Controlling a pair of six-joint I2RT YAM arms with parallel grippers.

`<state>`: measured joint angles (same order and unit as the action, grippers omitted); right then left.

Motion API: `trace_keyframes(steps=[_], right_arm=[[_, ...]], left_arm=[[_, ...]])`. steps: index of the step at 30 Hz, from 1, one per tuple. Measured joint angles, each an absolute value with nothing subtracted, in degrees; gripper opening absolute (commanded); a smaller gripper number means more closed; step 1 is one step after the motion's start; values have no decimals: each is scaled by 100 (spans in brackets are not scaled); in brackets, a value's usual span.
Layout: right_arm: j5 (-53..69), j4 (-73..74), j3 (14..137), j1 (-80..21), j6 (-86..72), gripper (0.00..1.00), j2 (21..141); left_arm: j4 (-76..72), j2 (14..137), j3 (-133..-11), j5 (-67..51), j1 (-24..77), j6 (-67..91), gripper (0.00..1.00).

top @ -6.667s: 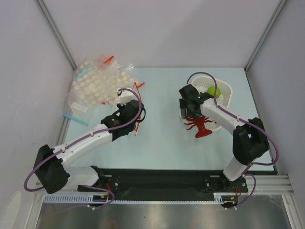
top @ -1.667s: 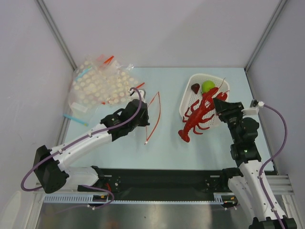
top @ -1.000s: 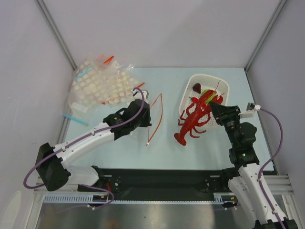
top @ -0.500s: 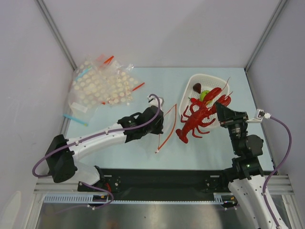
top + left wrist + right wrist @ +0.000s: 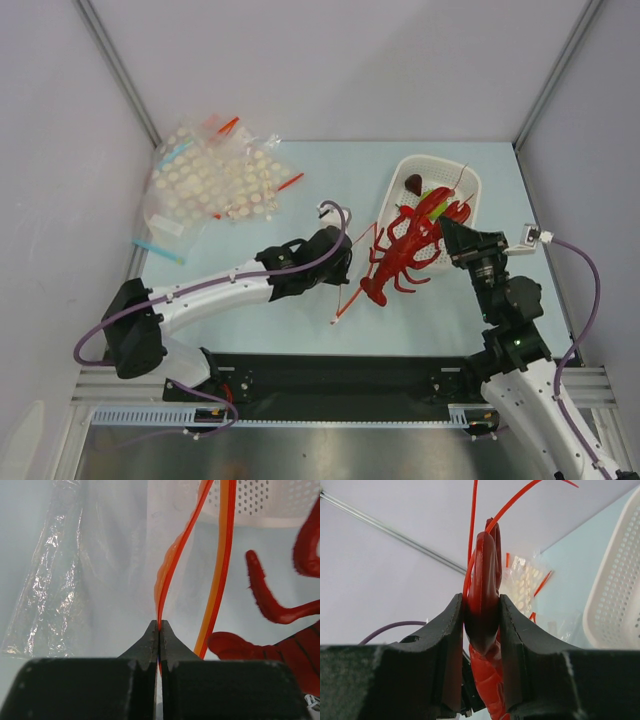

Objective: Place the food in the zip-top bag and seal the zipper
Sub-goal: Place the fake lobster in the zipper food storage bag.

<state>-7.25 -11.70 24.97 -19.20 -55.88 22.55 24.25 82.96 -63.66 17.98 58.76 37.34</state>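
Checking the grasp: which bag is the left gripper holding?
The plain red-strip bag, pinched by the left gripper; the dotted bags lie apart in the far-left pile.

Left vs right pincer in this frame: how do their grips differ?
Left pincer is pinched fully shut on the thin red zipper strip of the clear crinkly plastic bag. Right pincer has its jaws partly apart, clamped around the glossy red plastic toy lobster. The left pincer holds a thin flexible edge, while the right pincer holds a thick part. Both grip something red and sit close together.
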Motion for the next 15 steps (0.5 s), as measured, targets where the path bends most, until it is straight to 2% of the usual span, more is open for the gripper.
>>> trace_keyframes(steps=[15], right_arm=[[-2685,-502,2849,-3035,-5776,0,2720]], left_arm=[[2167,8296,-6423,1796,6215,4021,0]])
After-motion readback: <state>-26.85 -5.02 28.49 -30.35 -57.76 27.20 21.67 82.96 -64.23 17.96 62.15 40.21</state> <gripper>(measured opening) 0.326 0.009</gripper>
